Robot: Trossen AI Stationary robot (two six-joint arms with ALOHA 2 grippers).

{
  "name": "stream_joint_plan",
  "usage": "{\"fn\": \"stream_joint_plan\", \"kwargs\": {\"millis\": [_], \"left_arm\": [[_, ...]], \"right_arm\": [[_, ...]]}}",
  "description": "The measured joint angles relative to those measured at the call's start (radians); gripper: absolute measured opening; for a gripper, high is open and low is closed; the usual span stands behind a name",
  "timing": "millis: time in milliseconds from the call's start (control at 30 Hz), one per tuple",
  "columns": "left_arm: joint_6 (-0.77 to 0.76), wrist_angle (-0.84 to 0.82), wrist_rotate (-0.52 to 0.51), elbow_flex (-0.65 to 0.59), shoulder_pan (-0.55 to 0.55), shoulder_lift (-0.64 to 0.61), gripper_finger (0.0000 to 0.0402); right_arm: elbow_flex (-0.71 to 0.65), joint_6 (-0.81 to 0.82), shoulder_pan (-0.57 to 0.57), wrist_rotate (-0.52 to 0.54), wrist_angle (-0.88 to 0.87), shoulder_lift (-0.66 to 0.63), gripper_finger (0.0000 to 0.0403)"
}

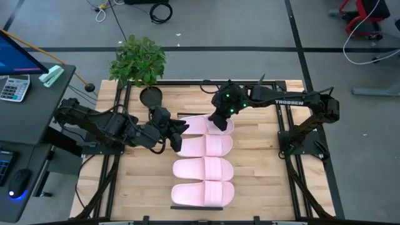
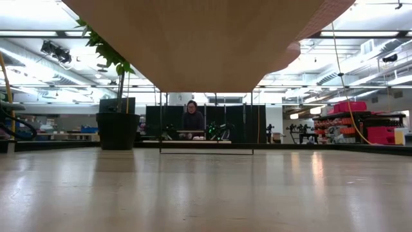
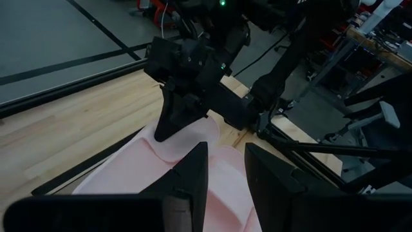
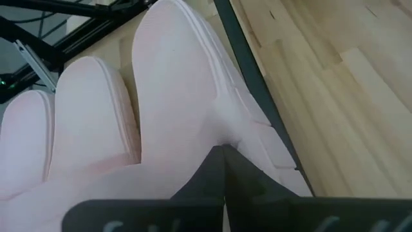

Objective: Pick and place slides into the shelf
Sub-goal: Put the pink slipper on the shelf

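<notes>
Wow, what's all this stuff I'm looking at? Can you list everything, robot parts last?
slides: four, pale pink, in a row down the middle of the table.
shelf: one, light wood with black rails, under the slides.
potted plant: one, green, at the table's far edge.
desk: one, dark, off the table's left side, carrying a calculator.
person: one, in dark clothing, far back in the room.
left end effector: dark, fingers parted, over the far slides.
right end effector: dark, shut, pressed on the farthest slide.
</notes>
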Motion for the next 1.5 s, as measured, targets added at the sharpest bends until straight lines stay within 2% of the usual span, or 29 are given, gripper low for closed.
{"fn": "stream_joint_plan", "kwargs": {"millis": [333,633,1100,1267,1500], "left_arm": [[0.0,-0.001,0.0,0.0,0.0,0.0,0.0107],[0.0,-0.01,0.0,0.0,0.003,0.0,0.0107],[0.0,-0.017,0.0,0.0,0.01,0.0,0.0107],[0.0,-0.018,0.0,0.0,0.01,0.0,0.0107],[0.001,-0.019,0.0,0.0,0.01,0.0,0.0107]], "right_arm": [[-0.01,0.016,-0.01,-0.012,0.021,-0.002,0.0002],[0.064,0.05,-0.021,0.034,-0.023,-0.038,0.0055],[0.096,0.096,-0.012,0.011,-0.047,-0.055,0.0124],[0.096,0.102,-0.017,0.024,-0.038,-0.1,0.0137],[0.096,0.201,-0.034,0.059,-0.107,-0.218,0.014]]}}
